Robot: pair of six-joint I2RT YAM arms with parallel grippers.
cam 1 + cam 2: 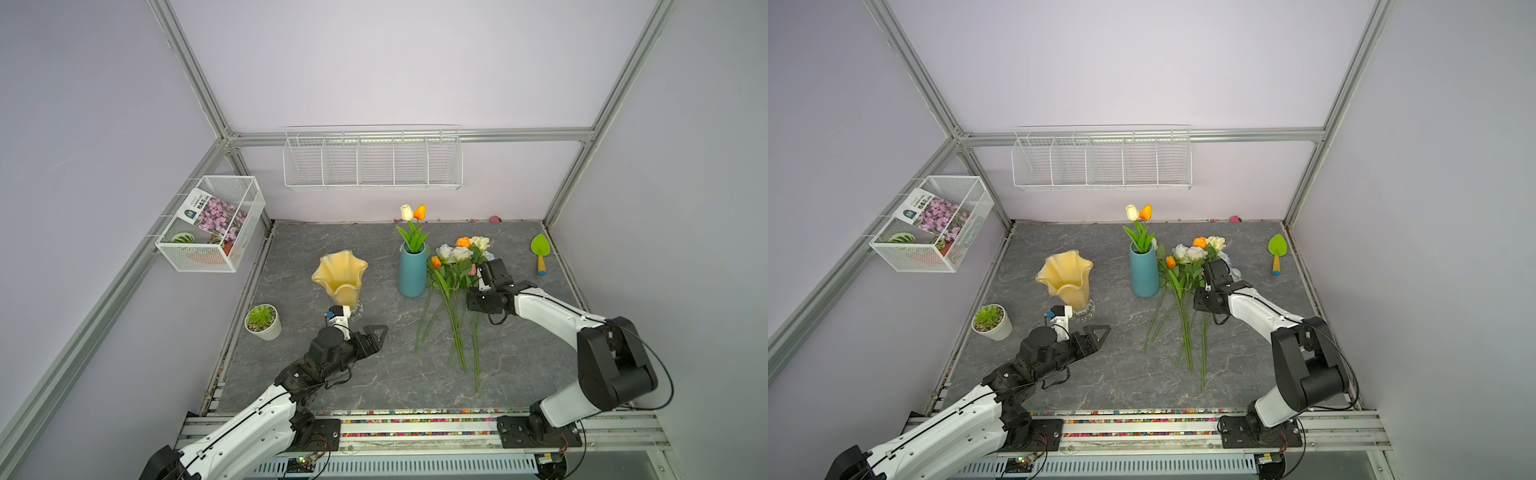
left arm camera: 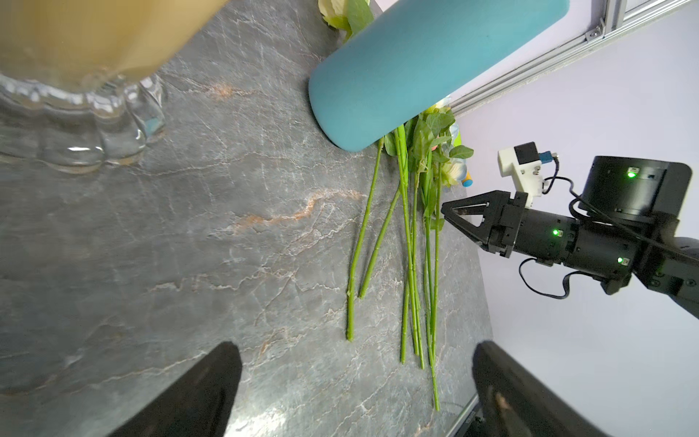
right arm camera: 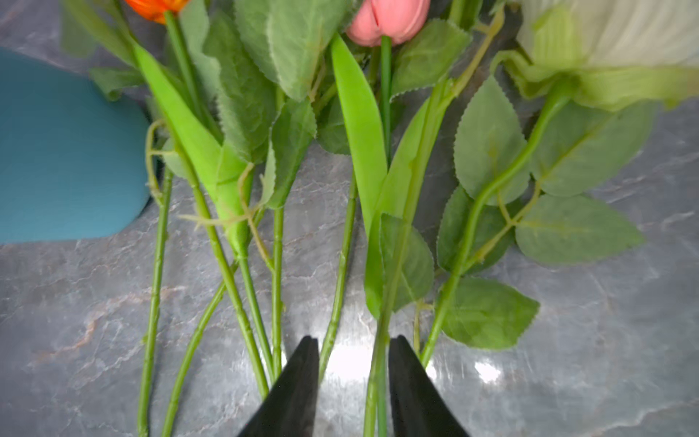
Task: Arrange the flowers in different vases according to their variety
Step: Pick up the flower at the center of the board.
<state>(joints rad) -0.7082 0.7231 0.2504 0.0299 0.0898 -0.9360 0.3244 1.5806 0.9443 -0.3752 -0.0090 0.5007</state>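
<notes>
Left gripper [image 2: 353, 346] hangs low over the grey stone table [image 1: 395, 386], its jaws spread wide with nothing between them. At the table's left edge sits a succulent pot [image 1: 262, 322]. Next comes the amber vase [image 1: 340, 274], upright, its clear foot just behind the left gripper. Toward the middle stands the teal vase [image 1: 411, 272], upright, with a cream tulip [image 1: 407, 212] and an orange tulip [image 1: 420, 212] rising from its mouth. Just to its right the loose flowers [image 1: 453, 266] lie flat in a bunch, with heads toward the back wall and stems fanning toward the front. They include pale roses [image 1: 461, 252], an orange rose [image 1: 462, 242], a second orange tulip [image 1: 436, 262] and a pink tulip [image 3: 387, 19]. Right gripper [image 3: 353, 340] is down over this bunch. Its jaws stand narrow but apart, with the pink tulip's stem and one other stem between them, neither visibly pinched. Far right, near the wall, lies a green trowel [image 1: 540, 253].
</notes>
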